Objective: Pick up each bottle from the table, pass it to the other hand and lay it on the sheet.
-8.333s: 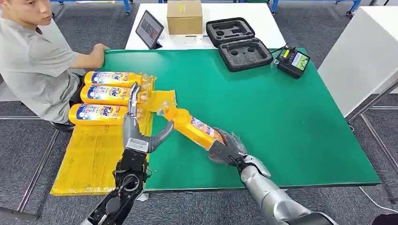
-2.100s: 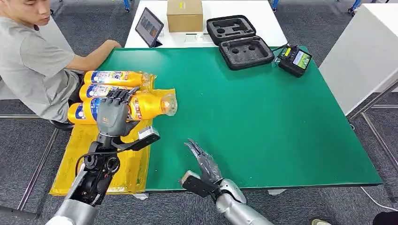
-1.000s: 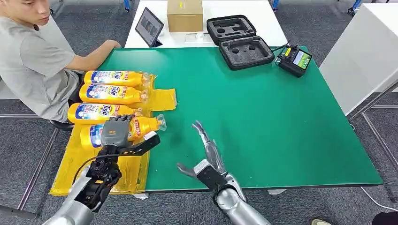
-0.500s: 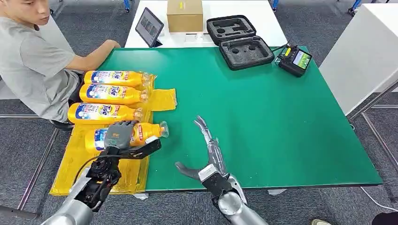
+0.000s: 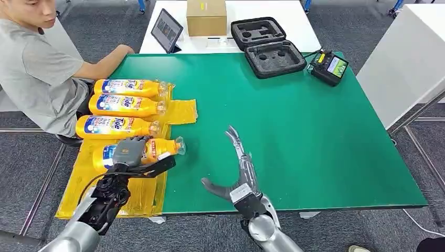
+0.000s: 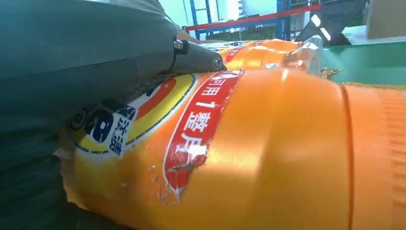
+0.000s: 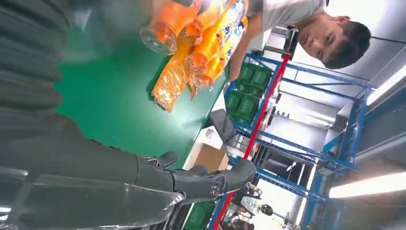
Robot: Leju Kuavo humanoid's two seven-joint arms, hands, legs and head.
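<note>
The fourth bottle (image 5: 152, 149) is lying on its side on the yellow sheet (image 5: 102, 189), at about nine o'clock from the middle of the green table (image 5: 294, 121), its cap pointing toward three o'clock. The left hand (image 5: 128, 152) is gripping it, fingers curled over the labelled body; in the left wrist view the fingers (image 6: 95, 57) are pressing on the orange bottle (image 6: 268, 153) against its label. Three more bottles (image 5: 126, 105) are lying in a row just beside it toward twelve o'clock, side by side on the sheet.

The right hand (image 5: 239, 168) is hovering over the table's near edge at six o'clock, holding nothing, fingers stretched out toward twelve and thumb spread toward nine.

A person (image 5: 36, 68) is sitting at ten o'clock, one arm resting on the table corner. At twelve to one o'clock are lying a black foam case (image 5: 267, 47) and a handheld controller (image 5: 328, 67).
</note>
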